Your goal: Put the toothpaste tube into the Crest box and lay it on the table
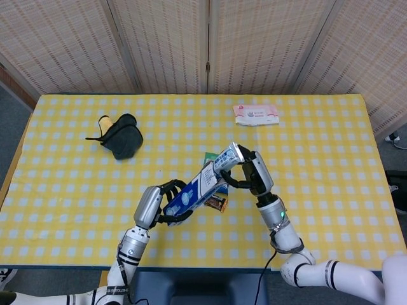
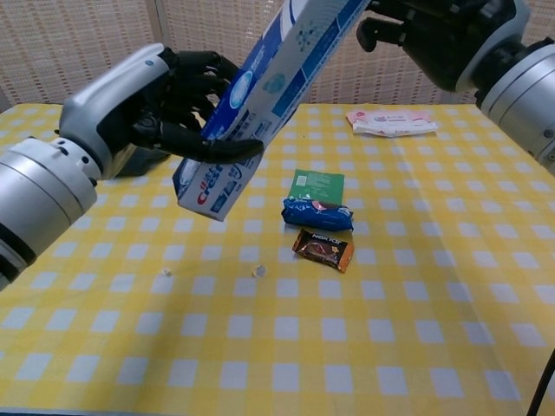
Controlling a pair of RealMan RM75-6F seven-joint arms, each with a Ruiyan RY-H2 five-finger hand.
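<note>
My left hand (image 1: 158, 204) (image 2: 152, 108) grips the lower half of the blue-and-white Crest box (image 1: 191, 196) (image 2: 256, 104), which slants up to the right above the table. Out of the box's upper mouth sticks the toothpaste tube (image 1: 227, 157), with only its silvery end showing. My right hand (image 1: 251, 175) (image 2: 447, 35) holds that end with its fingers curled around it. In the chest view the box's top runs off the upper edge and the tube itself is hidden there.
Under the box on the yellow checked table (image 1: 331, 190) lie a green packet (image 2: 316, 185), a blue snack pack (image 2: 317, 213) and a brown chocolate bar (image 2: 323, 249). A black pouch (image 1: 121, 136) sits far left, and a pink wipes pack (image 1: 255, 114) at the back.
</note>
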